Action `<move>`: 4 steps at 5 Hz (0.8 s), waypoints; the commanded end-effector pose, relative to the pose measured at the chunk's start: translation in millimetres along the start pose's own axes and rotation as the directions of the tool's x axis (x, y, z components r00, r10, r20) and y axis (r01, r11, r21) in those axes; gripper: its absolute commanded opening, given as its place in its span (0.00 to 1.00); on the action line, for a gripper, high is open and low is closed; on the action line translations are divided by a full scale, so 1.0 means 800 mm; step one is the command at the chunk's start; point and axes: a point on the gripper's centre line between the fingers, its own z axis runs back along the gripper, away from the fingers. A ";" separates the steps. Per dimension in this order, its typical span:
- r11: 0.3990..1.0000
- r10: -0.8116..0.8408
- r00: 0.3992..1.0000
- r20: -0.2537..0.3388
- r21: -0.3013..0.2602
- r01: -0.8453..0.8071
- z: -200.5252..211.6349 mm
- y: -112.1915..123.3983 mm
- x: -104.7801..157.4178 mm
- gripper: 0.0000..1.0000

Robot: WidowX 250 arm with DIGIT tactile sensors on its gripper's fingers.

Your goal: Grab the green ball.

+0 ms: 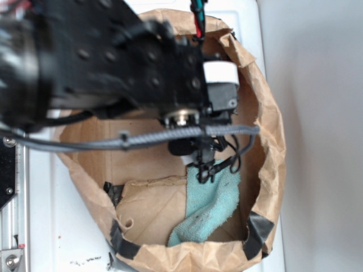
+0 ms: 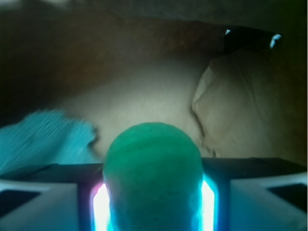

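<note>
Inside the crumpled brown paper bag, the claw grips the ribbed matte green ball; the frayed teal cloth lies beside it.

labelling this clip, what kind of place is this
Likely a lab tabletop setup rather than a home: a taped brown paper bag on a white surface, holding a teal cloth and the green ball between the gripper fingers.

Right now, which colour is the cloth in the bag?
Teal, a light blue-green. The cloth shows best in the exterior view.
</note>
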 end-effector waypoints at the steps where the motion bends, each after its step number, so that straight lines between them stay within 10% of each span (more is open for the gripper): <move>1: 0.994 -0.062 0.998 -0.021 0.087 0.063 0.075 -0.003 0.020 0.00; 4: 0.991 -0.131 0.990 -0.045 0.014 0.132 0.113 0.019 -0.005 0.00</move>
